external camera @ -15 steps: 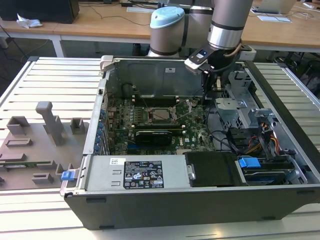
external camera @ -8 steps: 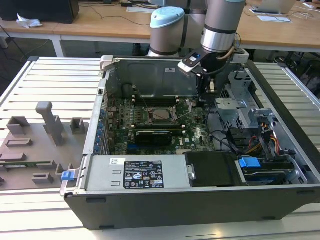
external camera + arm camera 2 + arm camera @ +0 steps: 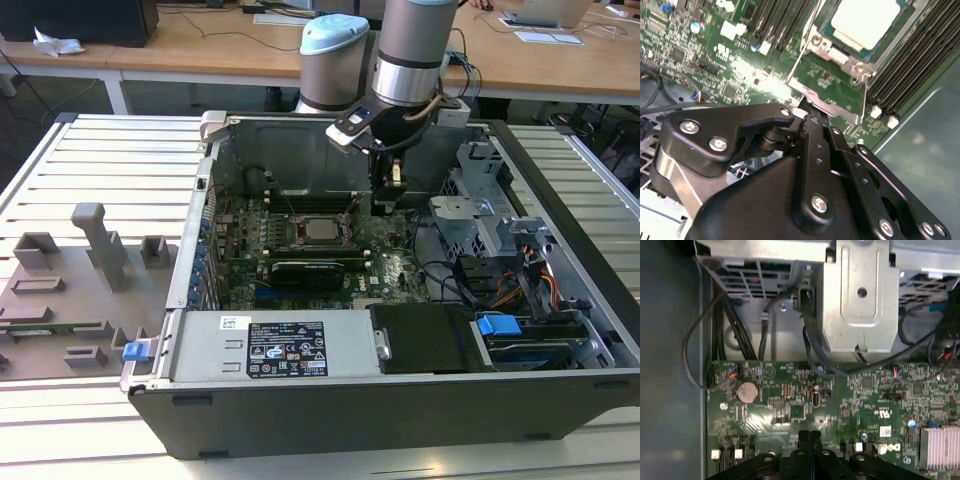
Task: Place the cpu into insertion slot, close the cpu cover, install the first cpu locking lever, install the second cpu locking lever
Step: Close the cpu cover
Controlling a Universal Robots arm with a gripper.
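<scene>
My gripper [image 3: 811, 120] is pinched shut, nothing betw. the fingers that I can see; tips sit just beside the socket's corner, near a thin lever rod [image 3: 801, 55]. The cpu [image 3: 866, 21] lies in the insertion slot [image 3: 348, 232] w/ the cpu cover [image 3: 852, 65] still raised beside it, so I judge closing the cover is in hand; can't tell if either rod is latched. That calls for a small, exact push on the raised cover to swing it down, clear of the memory slots [image 3: 920, 55].

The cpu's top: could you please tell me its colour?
The cpu is pale silver-grey, best seen in the second wrist view.
</scene>
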